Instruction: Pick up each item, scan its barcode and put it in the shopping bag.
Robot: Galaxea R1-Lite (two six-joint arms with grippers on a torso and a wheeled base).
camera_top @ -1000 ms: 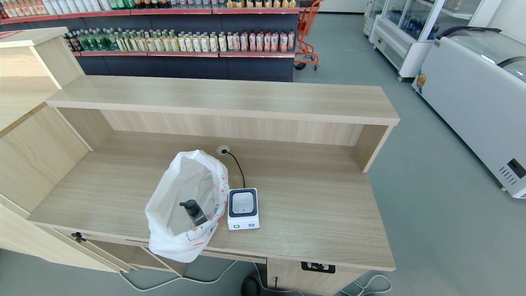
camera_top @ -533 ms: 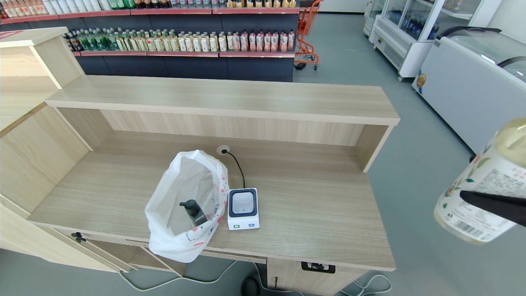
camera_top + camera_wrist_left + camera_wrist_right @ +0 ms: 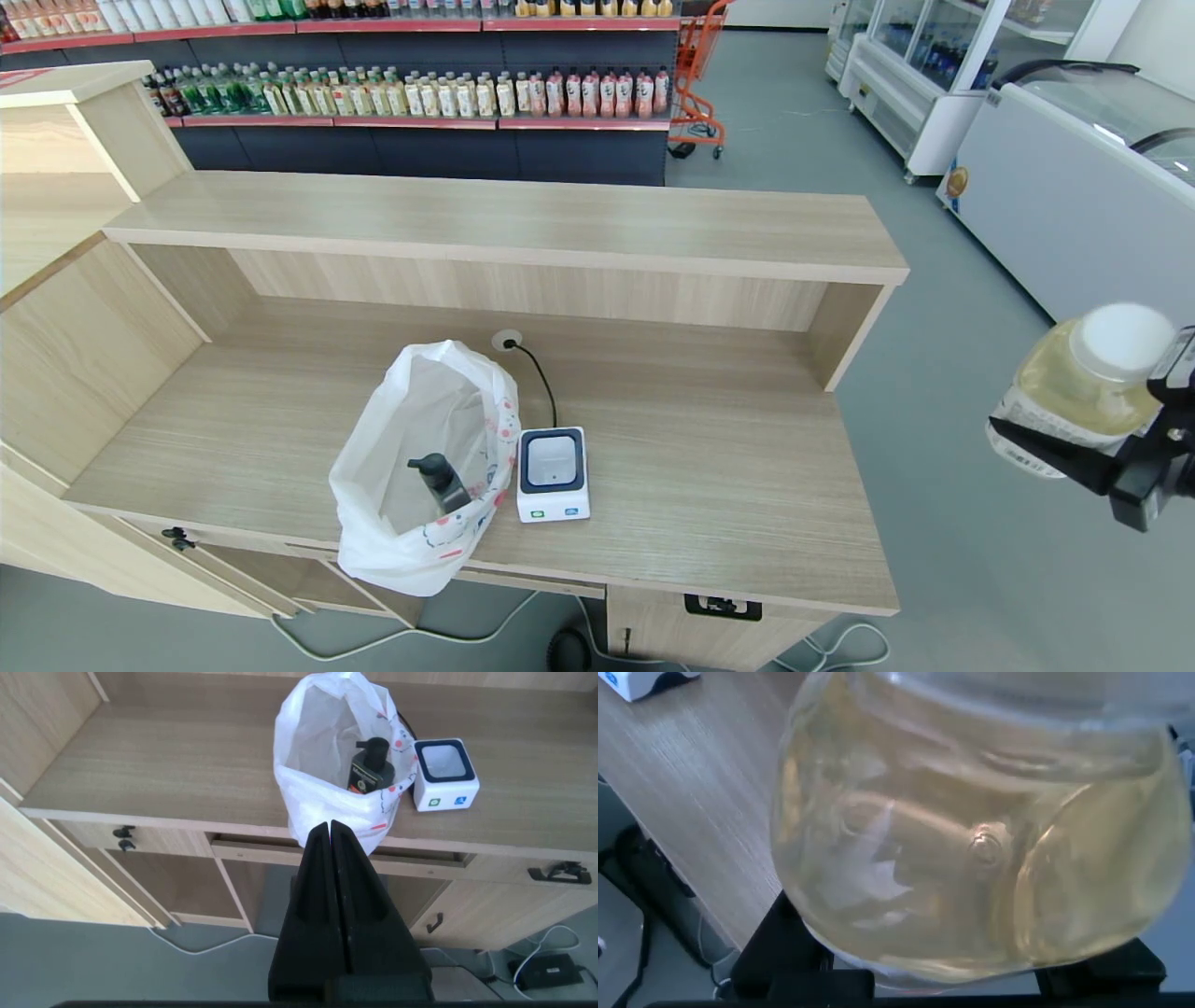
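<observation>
Wooden shop counter (image 3: 709,448) carries a shopping bag (image 3: 411,532) holding a dark pump bottle (image 3: 439,481), scanner (image 3: 553,473) just beside it. Off the counter's right end, the right gripper (image 3: 1064,446) clamps a white-capped bottle (image 3: 1083,387) — the left gripper (image 3: 330,831) hangs pinched together, empty.

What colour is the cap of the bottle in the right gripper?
White; the round plastic cap shows best in the head view.
</observation>
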